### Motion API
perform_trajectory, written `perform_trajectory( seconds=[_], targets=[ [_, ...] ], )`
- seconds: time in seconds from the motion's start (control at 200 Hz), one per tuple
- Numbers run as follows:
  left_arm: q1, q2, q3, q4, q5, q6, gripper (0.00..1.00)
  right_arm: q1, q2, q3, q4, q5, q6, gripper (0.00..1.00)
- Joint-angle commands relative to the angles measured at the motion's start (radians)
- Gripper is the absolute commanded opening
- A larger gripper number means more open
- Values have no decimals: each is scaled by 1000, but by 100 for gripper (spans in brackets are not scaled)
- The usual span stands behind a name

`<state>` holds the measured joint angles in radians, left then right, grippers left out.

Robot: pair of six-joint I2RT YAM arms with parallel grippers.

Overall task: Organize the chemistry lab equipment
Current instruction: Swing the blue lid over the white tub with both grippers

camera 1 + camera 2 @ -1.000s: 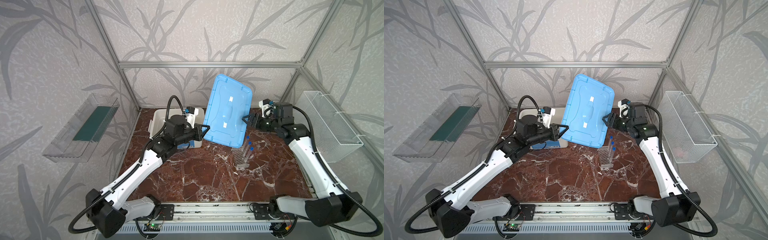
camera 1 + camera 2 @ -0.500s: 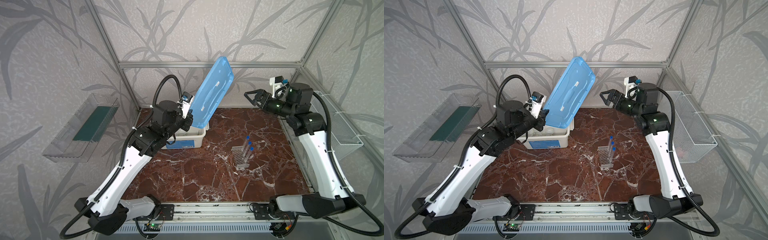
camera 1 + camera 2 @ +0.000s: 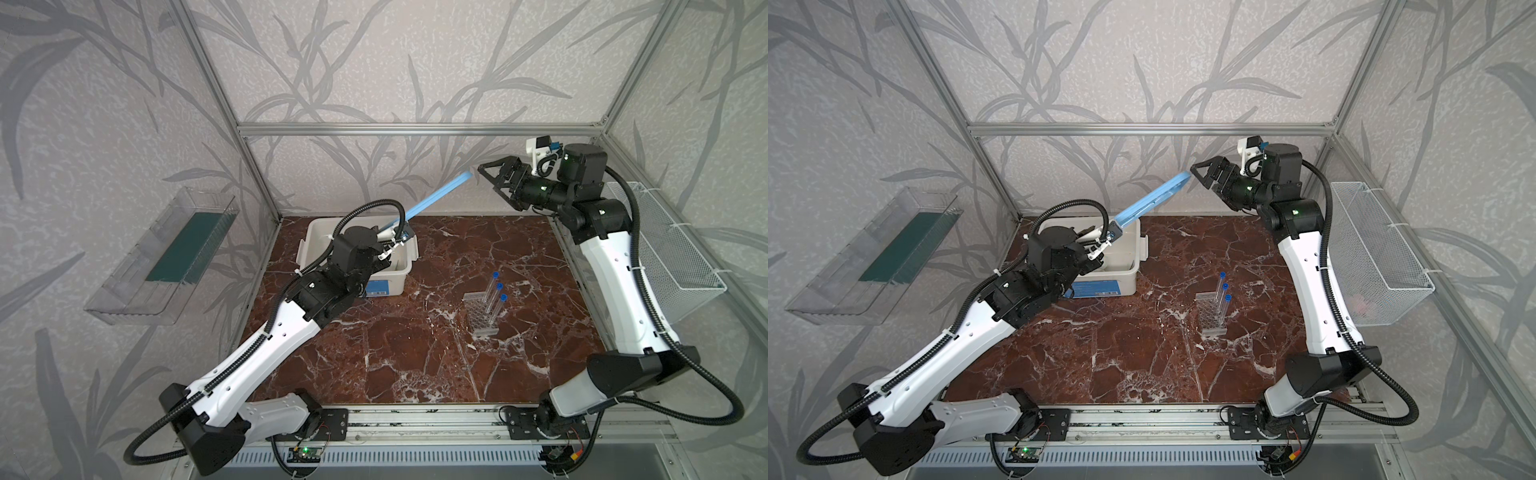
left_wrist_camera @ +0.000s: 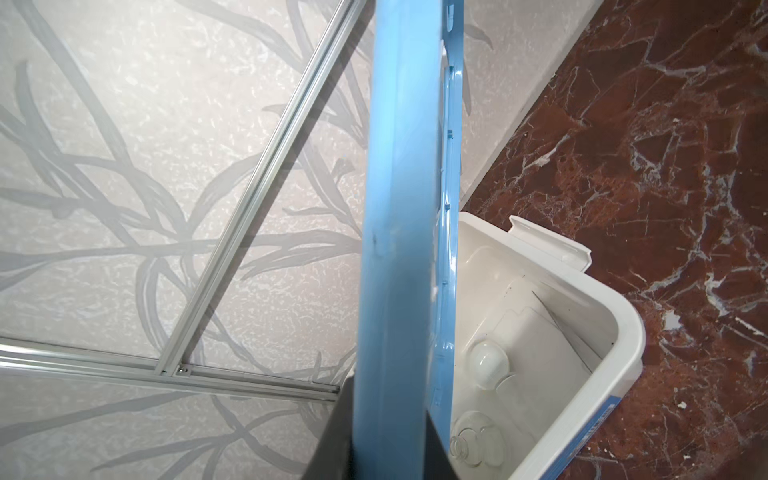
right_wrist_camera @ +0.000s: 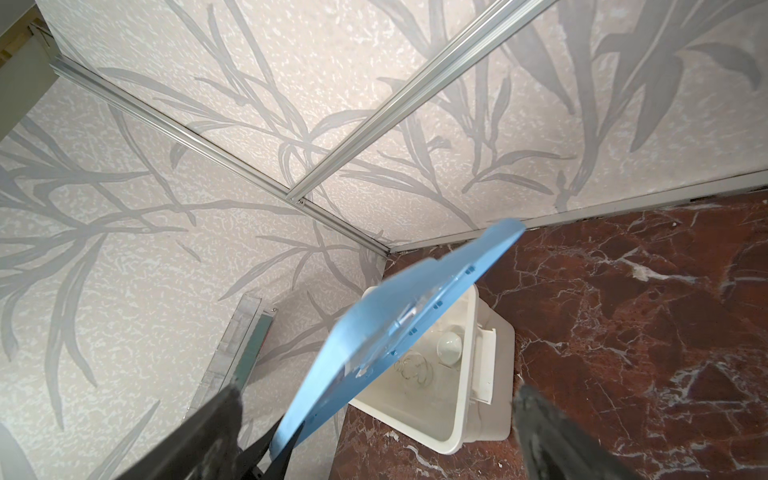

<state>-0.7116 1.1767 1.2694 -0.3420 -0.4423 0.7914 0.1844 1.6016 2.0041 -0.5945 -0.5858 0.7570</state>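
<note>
Here the glass flask point(image 4: 473, 440) and white dome point(image 4: 487, 360) lie in the tub point(image 3: 405, 272), just below the left gripper point(image 4: 388, 432), whose jaws clamp the low edge of the blue lid point(image 3: 436, 197), wrist cocked upward. Best swing the lid clear slowly; the right gripper point(image 3: 490, 179), jaws wide apart, hovers raised beside its tip.

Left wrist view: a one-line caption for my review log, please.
Left gripper clamps the blue lid edge-on over the open white tub, which holds a white domed dish and a round glass vessel.

Marble tabletop point(image 3: 374, 353): white tub point(image 3: 401, 280), clear rack point(image 3: 482, 320).
</note>
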Motion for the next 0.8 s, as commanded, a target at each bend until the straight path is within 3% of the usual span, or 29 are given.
perform_trajectory(
  seconds=[0.0,0.13,0.3,0.43,0.545,0.795],
  targets=[
    [-20,-38,-16,115,-68,108,0,24,54,63,-92,-12,-20,96],
    [-47,-61,-50,132,-90,116,0,40,99,59,-143,-4,-33,91],
    [-76,-79,-102,158,-137,129,0,40,95,-64,-76,-33,-5,86],
    [-95,-85,-116,151,-141,109,0,41,100,-128,15,-115,49,75],
    [-124,-85,-133,137,-166,110,0,41,100,-176,67,-108,76,67],
    [-205,-115,-197,111,-201,96,16,43,100,-260,198,-106,159,46]
  ],
)
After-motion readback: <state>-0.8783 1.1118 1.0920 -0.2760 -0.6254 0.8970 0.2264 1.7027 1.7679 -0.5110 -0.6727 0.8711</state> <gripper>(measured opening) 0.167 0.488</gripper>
